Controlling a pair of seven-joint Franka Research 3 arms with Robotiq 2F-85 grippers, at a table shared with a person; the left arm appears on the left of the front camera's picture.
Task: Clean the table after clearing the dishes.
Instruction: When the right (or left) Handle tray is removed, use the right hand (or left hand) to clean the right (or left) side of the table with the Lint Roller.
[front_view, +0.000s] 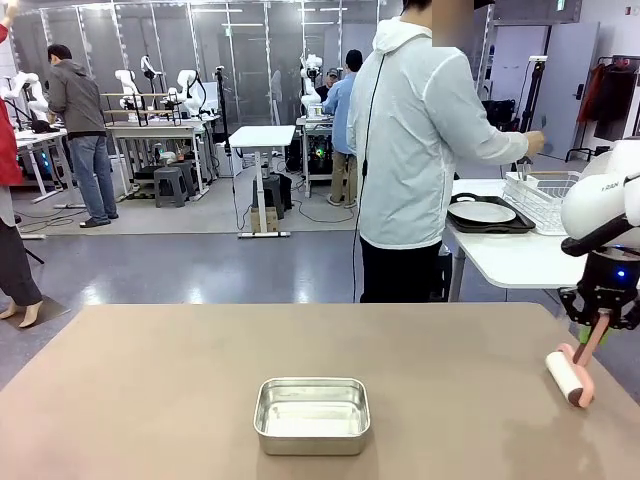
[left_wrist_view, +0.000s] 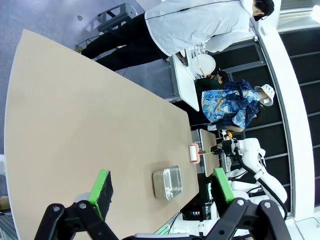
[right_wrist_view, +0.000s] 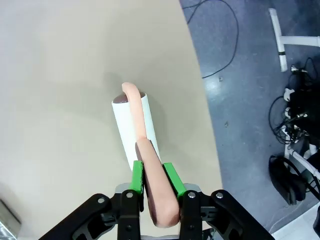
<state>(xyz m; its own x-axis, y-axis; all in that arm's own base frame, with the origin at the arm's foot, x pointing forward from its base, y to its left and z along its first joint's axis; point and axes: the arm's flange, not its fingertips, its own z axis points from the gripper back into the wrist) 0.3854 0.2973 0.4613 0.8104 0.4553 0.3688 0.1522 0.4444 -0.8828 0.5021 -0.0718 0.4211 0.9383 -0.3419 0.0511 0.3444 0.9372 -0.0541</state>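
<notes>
The right tool is clenched on the peach-pink handle of a white lint roller, whose cylinder hangs above the taupe-brown surface near its right edge, long axis crosswise to the handle. The left tool hangs released, well apart.

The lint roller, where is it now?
In the front view the lint roller is above the table near its right edge, held by its pink handle in the right gripper, right of the steel pan.
</notes>
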